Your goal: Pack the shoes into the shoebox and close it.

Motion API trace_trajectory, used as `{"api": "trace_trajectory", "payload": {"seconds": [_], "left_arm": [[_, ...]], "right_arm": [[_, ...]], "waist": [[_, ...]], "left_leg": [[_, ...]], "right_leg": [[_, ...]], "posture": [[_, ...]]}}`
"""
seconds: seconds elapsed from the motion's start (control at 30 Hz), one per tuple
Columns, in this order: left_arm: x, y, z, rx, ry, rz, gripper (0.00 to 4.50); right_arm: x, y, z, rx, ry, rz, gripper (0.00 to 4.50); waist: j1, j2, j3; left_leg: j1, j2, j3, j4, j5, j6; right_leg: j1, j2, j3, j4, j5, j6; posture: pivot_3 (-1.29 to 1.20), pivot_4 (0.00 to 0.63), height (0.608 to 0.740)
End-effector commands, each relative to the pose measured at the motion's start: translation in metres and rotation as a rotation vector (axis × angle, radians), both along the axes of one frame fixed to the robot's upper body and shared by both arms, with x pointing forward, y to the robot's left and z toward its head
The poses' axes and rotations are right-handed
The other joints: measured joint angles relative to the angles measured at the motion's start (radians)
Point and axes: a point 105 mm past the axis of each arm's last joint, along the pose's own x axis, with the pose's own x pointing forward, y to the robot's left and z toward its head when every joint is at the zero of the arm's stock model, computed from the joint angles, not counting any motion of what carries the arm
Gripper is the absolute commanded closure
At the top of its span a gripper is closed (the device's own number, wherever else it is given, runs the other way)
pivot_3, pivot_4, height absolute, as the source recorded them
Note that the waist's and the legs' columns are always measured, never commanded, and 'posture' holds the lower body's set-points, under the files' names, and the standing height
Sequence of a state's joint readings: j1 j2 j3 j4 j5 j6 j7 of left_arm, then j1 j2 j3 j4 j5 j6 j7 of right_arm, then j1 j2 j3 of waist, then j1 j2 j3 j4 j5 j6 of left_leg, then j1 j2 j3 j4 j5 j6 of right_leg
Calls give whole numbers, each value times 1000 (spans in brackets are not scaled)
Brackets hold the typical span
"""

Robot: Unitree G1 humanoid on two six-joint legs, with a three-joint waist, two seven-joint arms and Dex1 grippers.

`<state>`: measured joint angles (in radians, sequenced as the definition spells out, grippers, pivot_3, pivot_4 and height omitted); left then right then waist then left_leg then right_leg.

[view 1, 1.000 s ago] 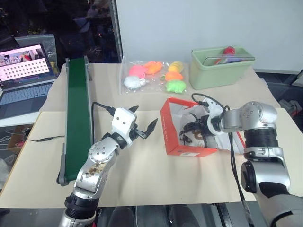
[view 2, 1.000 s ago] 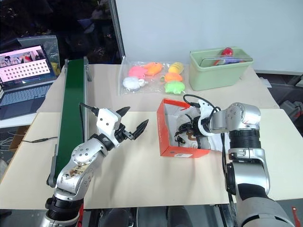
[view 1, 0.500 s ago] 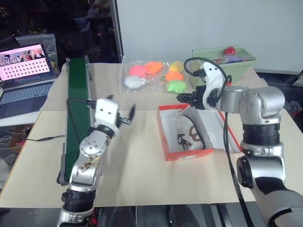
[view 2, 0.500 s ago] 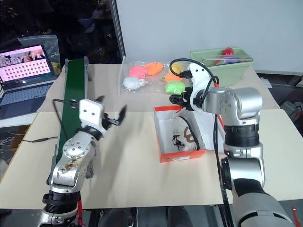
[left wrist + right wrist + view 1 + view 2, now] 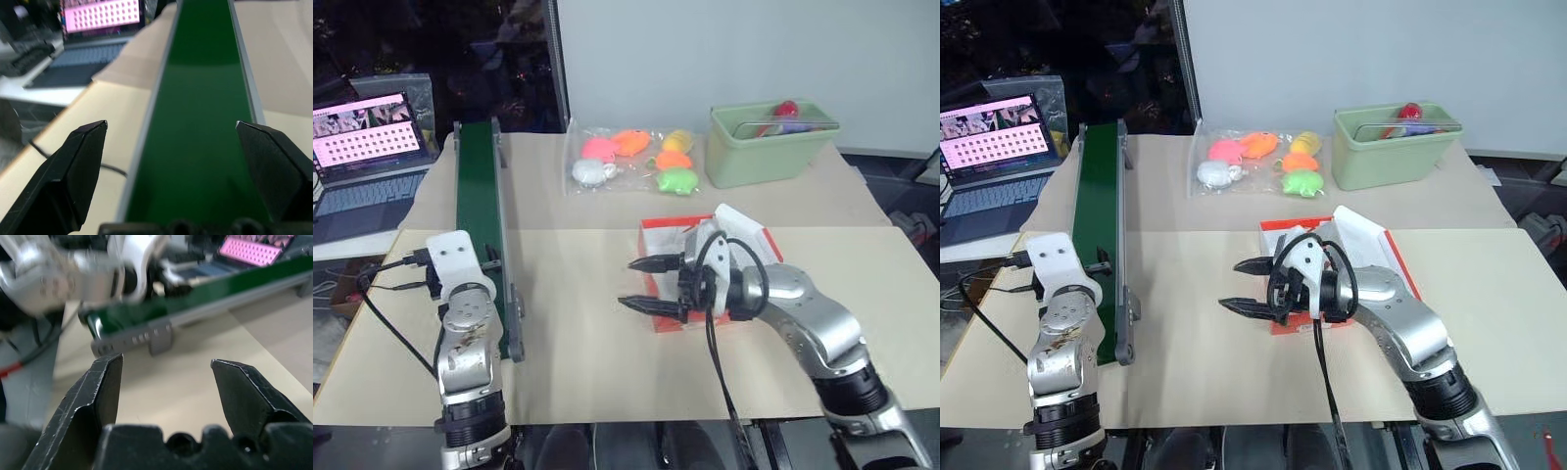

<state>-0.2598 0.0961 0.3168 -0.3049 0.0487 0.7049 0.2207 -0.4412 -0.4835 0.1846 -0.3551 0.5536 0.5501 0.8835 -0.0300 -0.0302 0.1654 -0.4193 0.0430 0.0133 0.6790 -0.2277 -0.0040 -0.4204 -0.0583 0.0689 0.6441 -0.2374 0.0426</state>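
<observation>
1 desk (image 5: 597, 362) with a tan top carries everything. 1 long green conveyor belt (image 5: 478, 220) runs along its left side, away from the robot. 1 laptop (image 5: 367, 147) with a lit pink screen sits on a lower surface left of the belt. 1 light-green bin (image 5: 771, 145) stands at the far right of the desk, with a red thing poking out of it. 1 red shoebox (image 5: 658, 257) lies open near the desk's middle, white inside, mostly hidden behind the right arm; i cannot tell how many shoes are in it. 1 clear plastic bag (image 5: 631, 157) of soft toys lies left of the bin; i count 6 toys: pink, orange, white, yellow and 2 more in orange and green. 2 grippers: the right gripper (image 5: 644, 284) hangs in front of the shoebox, pointing left, jaws spread and pinching nothing. the left gripper (image 5: 171, 134) points along the belt, jaws spread wide and empty.
</observation>
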Motion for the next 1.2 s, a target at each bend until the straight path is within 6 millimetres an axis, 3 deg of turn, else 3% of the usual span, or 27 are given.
{"api": "trace_trajectory", "payload": {"seconds": [0.03,0.33,0.37,0.43,0.73,0.87,1.2], "left_arm": [[1,4,11,8,-32,8,0],[0,3,11,11,-39,3,0],[0,3,11,9,-41,3,0],[0,3,12,11,-45,0,0],[4,0,10,15,-39,-30,0],[6,-6,7,8,-21,-63,0],[4,-6,5,11,-8,-71,0]], "right_arm": [[3,-4,9,36,-61,-5,1023],[7,-3,-7,23,-43,-23,1023],[7,-3,-9,17,-33,-20,522],[6,-4,-13,6,-25,-16,97],[7,-8,-34,-84,-50,-35,97],[17,-14,-53,-223,-84,-109,97],[21,-13,-48,-193,-100,-146,97]], "waist": [[1,0,0],[13,0,0],[13,0,0],[14,0,0],[15,0,0],[15,0,0],[15,0,0]], "left_leg": [[0,0,0,0,0,0],[-2,0,0,-1,0,0],[-2,0,0,-1,0,0],[-2,0,0,-1,0,0],[-2,0,0,-1,0,0],[-2,0,0,-1,0,0],[-2,0,0,-1,0,0]], "right_leg": [[0,0,0,0,0,0],[-2,-1,0,-2,0,0],[-2,-1,0,-2,0,0],[-1,-1,0,-2,0,0],[-1,-1,0,-2,0,0],[-1,-1,0,-2,0,0],[-1,-1,0,-2,0,0]], "posture": [[0,150,729],[0,150,729],[0,150,729],[0,150,729],[0,150,729],[0,150,729],[0,150,729]]}}
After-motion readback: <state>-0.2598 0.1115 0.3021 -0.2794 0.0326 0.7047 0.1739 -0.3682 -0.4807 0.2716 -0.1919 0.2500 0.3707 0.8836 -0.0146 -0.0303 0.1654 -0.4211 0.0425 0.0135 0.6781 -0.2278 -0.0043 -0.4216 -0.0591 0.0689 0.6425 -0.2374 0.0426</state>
